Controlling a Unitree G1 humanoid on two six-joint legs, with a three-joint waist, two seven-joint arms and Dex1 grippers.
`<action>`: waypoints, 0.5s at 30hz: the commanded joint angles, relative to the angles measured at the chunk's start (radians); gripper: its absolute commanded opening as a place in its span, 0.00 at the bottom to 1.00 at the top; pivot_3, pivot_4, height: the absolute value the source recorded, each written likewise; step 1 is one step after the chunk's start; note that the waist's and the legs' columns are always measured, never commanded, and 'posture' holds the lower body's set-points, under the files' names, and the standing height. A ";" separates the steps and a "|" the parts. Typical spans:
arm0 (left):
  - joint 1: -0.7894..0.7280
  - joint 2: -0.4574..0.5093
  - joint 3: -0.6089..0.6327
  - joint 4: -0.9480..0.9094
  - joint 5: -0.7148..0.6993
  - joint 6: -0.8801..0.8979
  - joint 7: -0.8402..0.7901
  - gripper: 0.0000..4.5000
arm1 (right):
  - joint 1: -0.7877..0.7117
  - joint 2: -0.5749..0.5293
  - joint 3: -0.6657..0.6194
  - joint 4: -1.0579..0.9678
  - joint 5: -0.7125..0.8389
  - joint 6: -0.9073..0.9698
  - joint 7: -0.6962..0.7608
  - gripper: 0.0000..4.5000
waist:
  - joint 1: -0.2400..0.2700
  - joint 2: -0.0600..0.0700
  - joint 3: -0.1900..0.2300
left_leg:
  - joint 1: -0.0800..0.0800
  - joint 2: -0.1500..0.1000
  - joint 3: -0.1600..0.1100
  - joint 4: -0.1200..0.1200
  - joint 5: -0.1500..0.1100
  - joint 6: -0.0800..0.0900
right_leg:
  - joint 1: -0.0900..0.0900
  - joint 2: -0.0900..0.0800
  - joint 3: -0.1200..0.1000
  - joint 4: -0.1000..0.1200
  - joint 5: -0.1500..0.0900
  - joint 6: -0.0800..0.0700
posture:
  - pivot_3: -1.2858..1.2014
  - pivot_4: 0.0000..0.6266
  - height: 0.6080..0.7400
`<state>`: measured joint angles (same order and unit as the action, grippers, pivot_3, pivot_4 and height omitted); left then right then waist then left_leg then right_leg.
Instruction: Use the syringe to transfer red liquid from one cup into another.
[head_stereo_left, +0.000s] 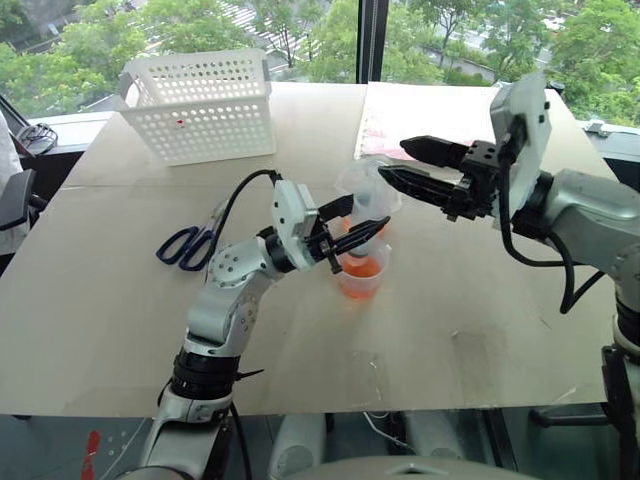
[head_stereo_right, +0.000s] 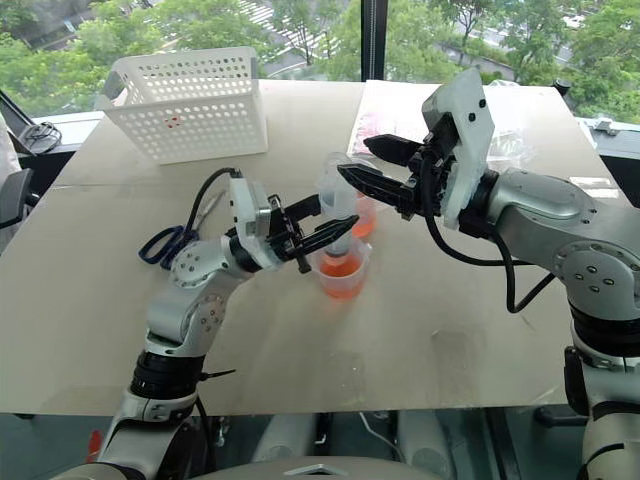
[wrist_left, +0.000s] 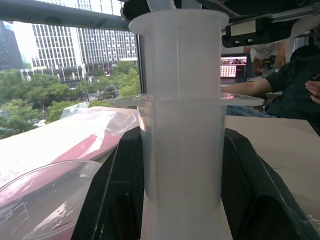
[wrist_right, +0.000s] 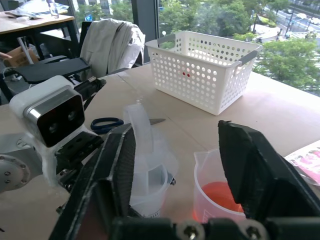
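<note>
Head views first: a pale, matte worktop (head_stereo_left: 120, 300) runs up to a wall of windows, green treetops beyond the glass. At its far left sits a white perforated basket (head_stereo_left: 205, 105), and blue-handled scissors (head_stereo_left: 185, 245) lie flat on the robot's left, well apart from the cups. A pink-printed plastic sheet (head_stereo_left: 400, 125) lies at the far centre. In the middle, two clear cups: the near cup (head_stereo_left: 362, 275) holds the red liquid (head_stereo_left: 362, 268), and the far cup (head_stereo_right: 362, 215) just behind it shows orange-red too. The left gripper (head_stereo_left: 355, 222) reaches in from the left, fingers clamped on the syringe (head_stereo_right: 335, 195), which stands roughly upright over the cups, long axis close to vertical, its lower end towards the near cup. The right gripper (head_stereo_left: 410, 165) comes in from the right at the syringe's upper end, fingers spread apart and holding nothing, partly masking the far cup.

Left wrist view: the syringe barrel (wrist_left: 182, 150) rises straight between the two black fingers (wrist_left: 117, 200), flange about halfway up. A cup rim (wrist_left: 45, 185) sits beside it; a seated person (wrist_left: 295, 85) at a laptop is in the background.

Right wrist view: the fingers (wrist_right: 255, 165) stand wide. Between them are the syringe's top and a cup of red liquid; behind them, the basket, the scissors and a draped chair (wrist_right: 107, 42).
</note>
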<state>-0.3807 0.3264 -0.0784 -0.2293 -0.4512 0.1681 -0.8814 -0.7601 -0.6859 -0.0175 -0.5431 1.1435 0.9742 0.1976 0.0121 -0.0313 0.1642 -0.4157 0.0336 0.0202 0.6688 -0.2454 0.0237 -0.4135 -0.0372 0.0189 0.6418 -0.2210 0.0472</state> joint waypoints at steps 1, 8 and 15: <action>0.002 -0.004 -0.009 -0.039 0.004 -0.020 0.008 0.32 | -0.032 0.011 -0.007 -0.019 -0.023 0.008 -0.015 0.65 | 0.000 0.000 0.000 | 0.000 0.001 0.000 0.000 0.000 0.000 | 0.000 0.000 0.000 0.000 0.000 0.000 | 0.52 0.24 1.00; 0.006 -0.002 -0.015 -0.054 0.001 -0.015 0.015 0.32 | -0.052 0.031 0.011 -0.016 -0.068 0.045 -0.024 0.24 | -0.002 0.000 0.000 | 0.001 0.003 0.000 0.000 0.000 0.000 | 0.000 0.002 0.000 0.001 0.000 0.000 | 0.52 0.24 1.00; -0.003 -0.017 -0.009 -0.078 -0.031 0.019 0.040 0.32 | -0.067 0.035 0.100 -0.034 -0.143 0.046 0.077 0.01 | -0.001 0.000 0.000 | 0.001 0.003 0.000 0.000 0.000 0.000 | 0.000 0.002 0.000 0.000 0.000 0.000 | 0.52 0.24 1.00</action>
<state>-0.3691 0.3212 -0.0816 -0.2299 -0.4477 0.1948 -0.8392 -0.8149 -0.6467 0.0500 -0.5646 1.0375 1.0275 0.2452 0.0114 -0.0311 0.1642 -0.4152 0.0363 0.0206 0.6688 -0.2454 0.0237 -0.4136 -0.0352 0.0188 0.6422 -0.2210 0.0470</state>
